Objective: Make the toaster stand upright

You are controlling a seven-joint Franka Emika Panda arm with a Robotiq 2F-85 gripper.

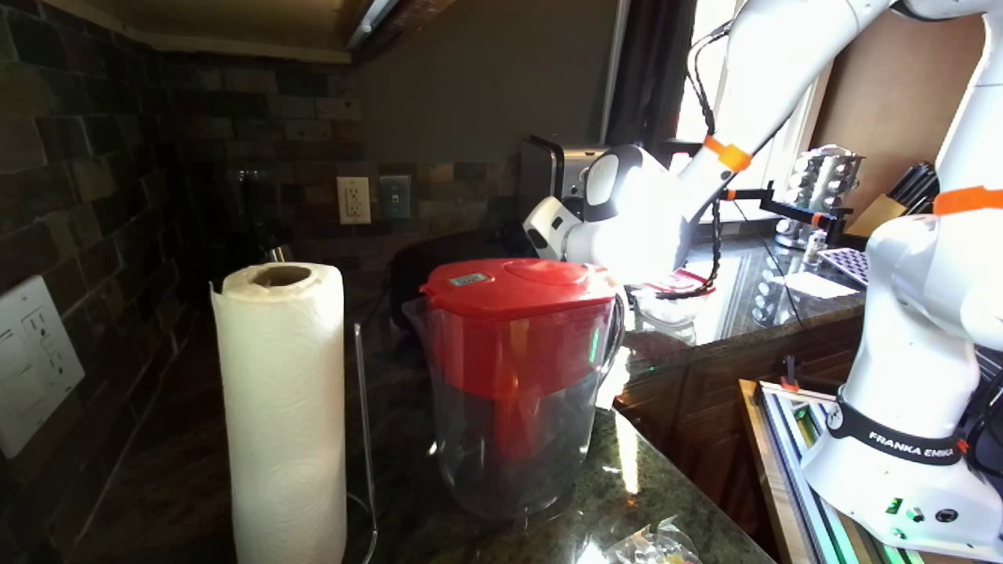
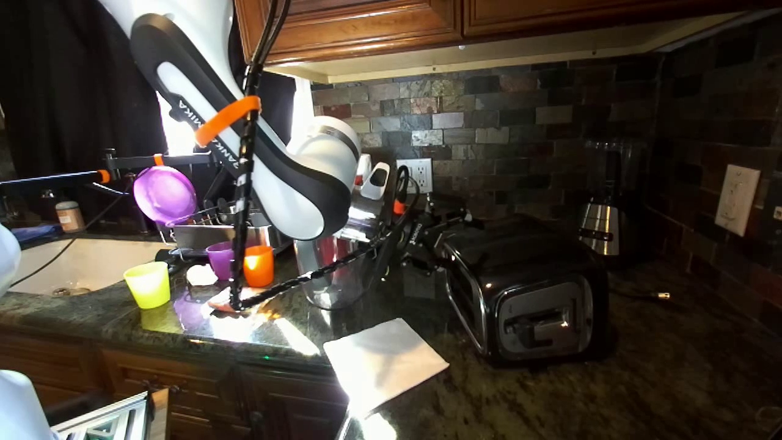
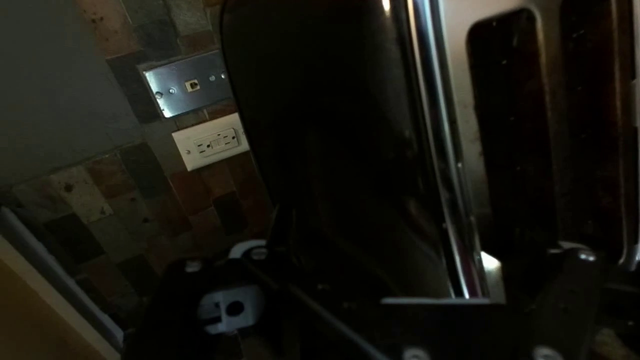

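Note:
The toaster (image 2: 537, 256), a black box with a silver-rimmed top, lies on its side on the dark counter. Its slotted top faces my gripper and its lever end faces the camera in an exterior view. Another exterior view shows only a dark rounded part of it (image 1: 439, 251) behind the red-lidded pitcher. My gripper (image 2: 457, 242) is open at the upper edge of the slotted end. In the wrist view the gripper (image 3: 420, 240) has one finger on the black wall's outer side and one over the slots. The toaster (image 3: 330, 125) lies between them. Contact is too dark to tell.
A clear pitcher (image 1: 509, 376) and a paper towel roll (image 1: 290, 415) stand in an exterior view. A blender base (image 2: 602, 229) stands behind the toaster. A white napkin (image 2: 385, 360), a clear container (image 2: 333, 275) and yellow (image 2: 148, 286) and orange (image 2: 259, 266) cups are on the counter.

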